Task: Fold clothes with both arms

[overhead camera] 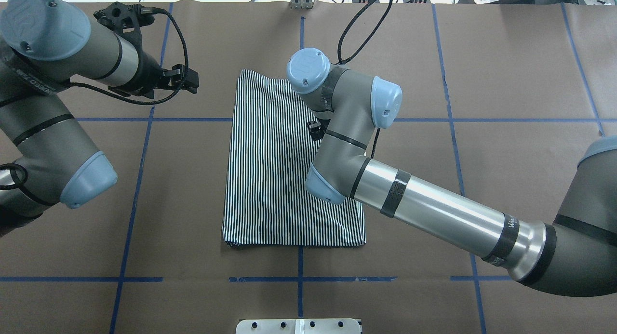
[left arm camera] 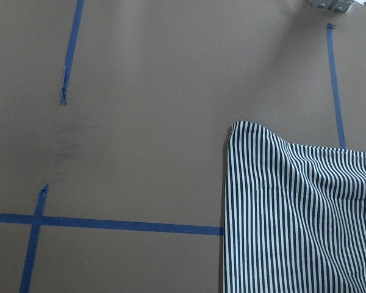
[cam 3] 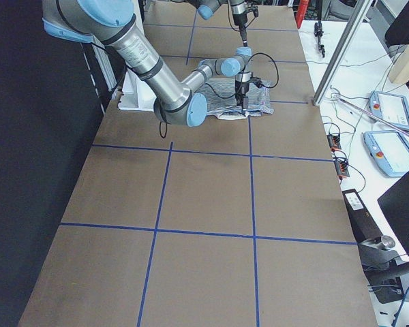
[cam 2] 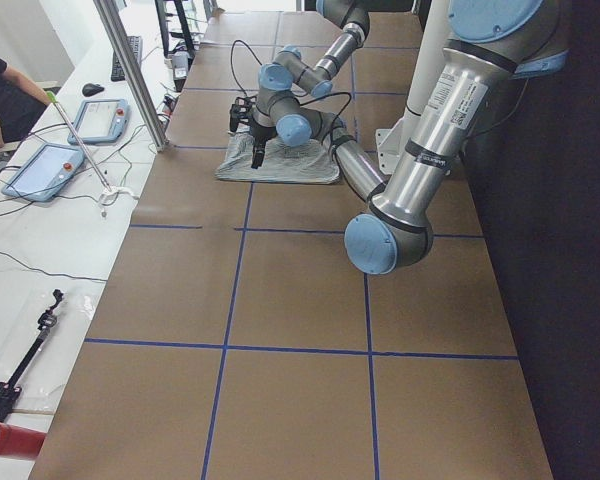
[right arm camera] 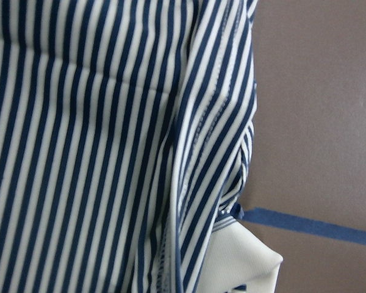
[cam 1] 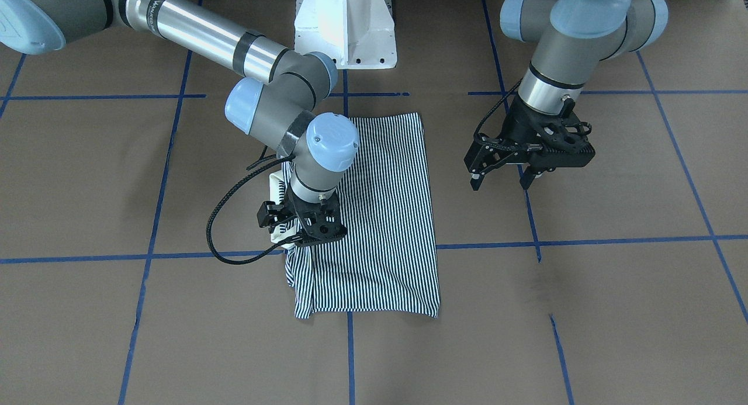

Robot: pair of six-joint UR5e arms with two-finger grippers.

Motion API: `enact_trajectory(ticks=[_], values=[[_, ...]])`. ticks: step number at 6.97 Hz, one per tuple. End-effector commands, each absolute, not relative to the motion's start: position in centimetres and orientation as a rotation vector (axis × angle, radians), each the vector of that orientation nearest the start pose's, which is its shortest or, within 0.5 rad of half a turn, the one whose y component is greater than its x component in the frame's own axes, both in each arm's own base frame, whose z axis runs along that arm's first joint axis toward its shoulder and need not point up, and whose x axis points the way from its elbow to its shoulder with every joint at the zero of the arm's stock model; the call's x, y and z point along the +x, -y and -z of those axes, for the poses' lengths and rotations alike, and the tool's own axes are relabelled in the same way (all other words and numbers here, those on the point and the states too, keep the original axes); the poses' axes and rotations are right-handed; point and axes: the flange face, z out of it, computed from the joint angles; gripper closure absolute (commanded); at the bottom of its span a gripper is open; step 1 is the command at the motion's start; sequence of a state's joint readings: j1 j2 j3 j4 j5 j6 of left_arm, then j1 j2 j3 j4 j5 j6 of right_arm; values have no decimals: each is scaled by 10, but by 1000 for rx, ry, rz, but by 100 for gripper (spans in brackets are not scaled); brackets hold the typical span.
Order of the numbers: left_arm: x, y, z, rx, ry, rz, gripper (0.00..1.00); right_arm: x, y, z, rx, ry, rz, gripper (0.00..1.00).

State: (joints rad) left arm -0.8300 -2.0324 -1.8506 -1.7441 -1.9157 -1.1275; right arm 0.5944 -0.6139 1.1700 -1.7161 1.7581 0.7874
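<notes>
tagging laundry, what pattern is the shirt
The shirt: thin navy-white stripes, clearest in right wrist view.

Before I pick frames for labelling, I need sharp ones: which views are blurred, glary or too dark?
Right wrist view: too close, so the stripes of the shirt look soft. Front-facing view: the white pedestal is blown out by glare. Both side views: one flank falls into near-black. Left wrist view: sharp, evenly lit.
</notes>
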Motion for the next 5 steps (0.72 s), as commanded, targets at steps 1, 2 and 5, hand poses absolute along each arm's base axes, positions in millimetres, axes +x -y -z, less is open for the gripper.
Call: enact_trajectory(ticks=[1, 2, 5], values=[[341, 520, -256, 281, -920, 198, 0, -606, 549, -256, 114, 424, 223, 0], [341, 520, -254, 282, -923, 199, 0, -597, 558, -261, 116, 418, 219, 0], [342, 520, -250, 283, -927, 197, 0, -461, 597, -354, 156, 382, 296, 0]])
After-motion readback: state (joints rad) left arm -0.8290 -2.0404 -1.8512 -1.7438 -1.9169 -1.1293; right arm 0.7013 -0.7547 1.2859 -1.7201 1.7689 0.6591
